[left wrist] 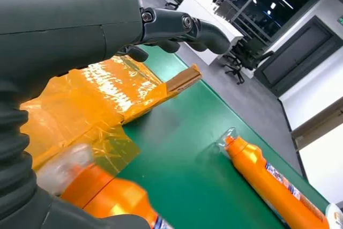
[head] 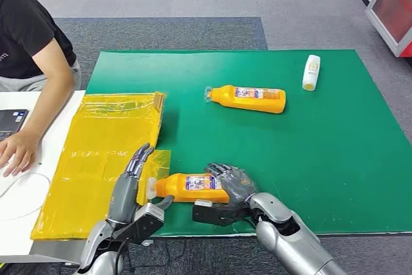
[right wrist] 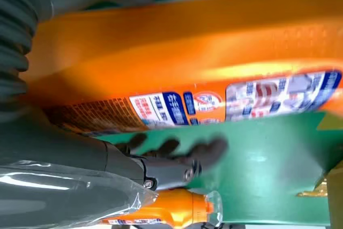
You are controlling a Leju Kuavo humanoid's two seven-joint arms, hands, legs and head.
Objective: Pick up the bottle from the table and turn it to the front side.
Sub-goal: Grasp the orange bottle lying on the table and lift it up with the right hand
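The near orange bottle [head: 192, 187] lies on its side at the front edge of the green counter [head: 301, 159], its base at the right hand [head: 228, 188], whose fingers are still open. The left hand [head: 133, 181] hovers just beside the clear cap, fingers straight and apart, holding nothing.

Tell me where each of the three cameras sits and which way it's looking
Head view: high on the body, looking down at the green mat, both hands and a person's arm.
Left wrist view: behind the left hand, facing across the yellow bag to the far bottle.
Right wrist view: behind the right hand, tight on the near bottle.
Shared: both orange bottles.
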